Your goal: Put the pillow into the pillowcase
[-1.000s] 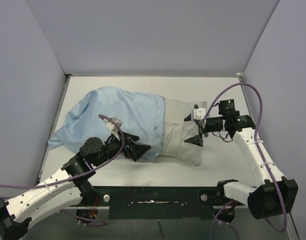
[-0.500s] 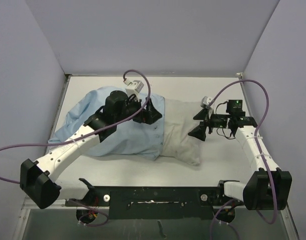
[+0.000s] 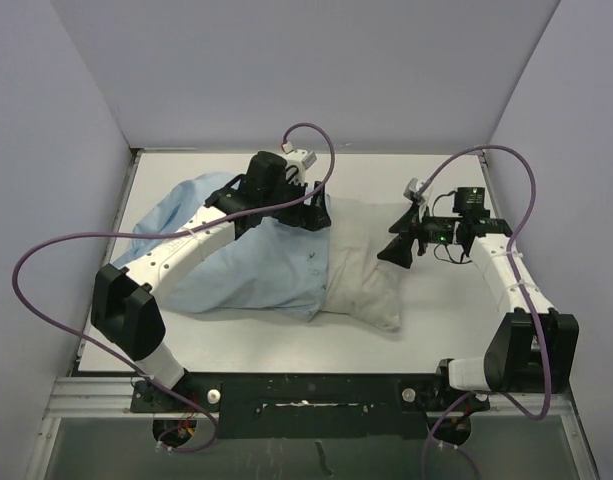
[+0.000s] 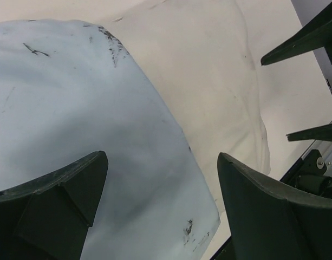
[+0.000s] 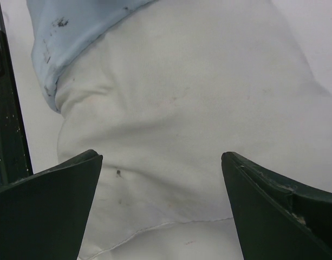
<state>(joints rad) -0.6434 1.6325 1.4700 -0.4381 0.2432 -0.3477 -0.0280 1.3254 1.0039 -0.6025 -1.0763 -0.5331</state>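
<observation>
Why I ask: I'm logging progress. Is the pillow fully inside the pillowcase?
Partly in. The right end of the pillow lies bare beyond the mouth of the pillowcase; blue fabric covers the rest.

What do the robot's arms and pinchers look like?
The left arm and right arm have white tubes joined by chunky black joints. A purple cable loops off each one. The left gripper and right gripper are black, each with two wedge-shaped fingers. A tiny green light glows on the right arm.
</observation>
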